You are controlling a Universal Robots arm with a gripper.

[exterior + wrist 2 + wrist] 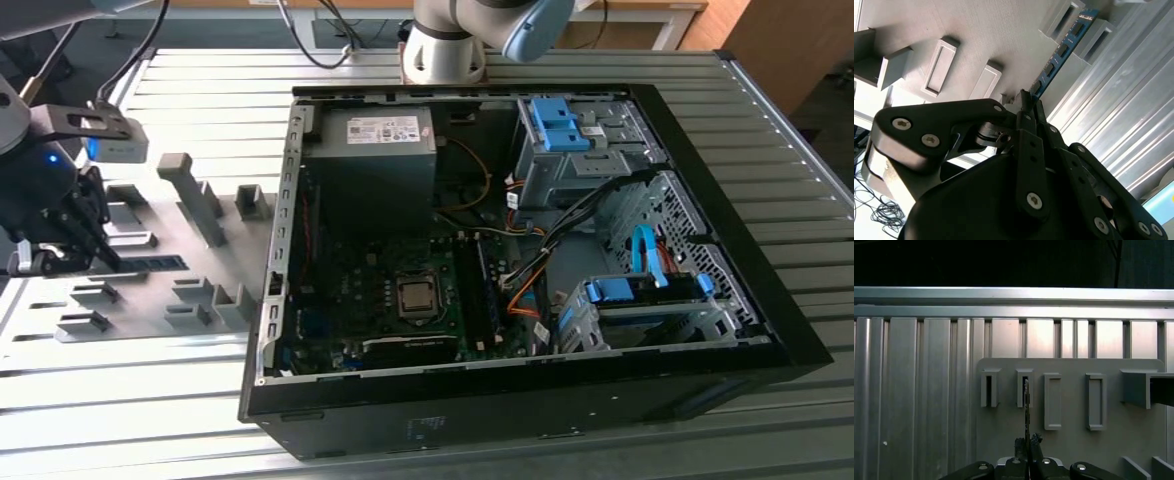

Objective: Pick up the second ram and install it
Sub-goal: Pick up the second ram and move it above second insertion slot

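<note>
Blue-green circuit board, thin and long, the second ram (150, 263) is held in the pincer above a grey fixture plate (171, 222) at the exterior view's left, well apart from the open computer case (787, 330). In the second wrist view the stick (1064, 47) shows its row of black chips. In the first wrist view it is seen edge-on (1027, 410), a fine line running from the fingertips to its free far end above a small slotted holder block (1023, 377).

The pincer (1027, 441) is drawn in narrow at the stick's near end, with one finger (1036, 439) on each broad face. As far as the frames let me judge, it is closed on the board and not merely straddling it. The second wrist view agrees: the dark linkages converge to a point (1030, 102) just where the blue edge begins.

The relation that matters is the axis. The stick's length runs straight away from the pincer (96, 258), toward the exterior view's right and the case, so the hold is at one tip and not at the middle. I judge that almost the whole board overhangs the fingers, with its far end free in the air.

The plate carries other empty grey blocks and rests on the ribbed aluminium bench (134, 400). Inside the case the motherboard (387, 270) lies flat and open from above.
</note>
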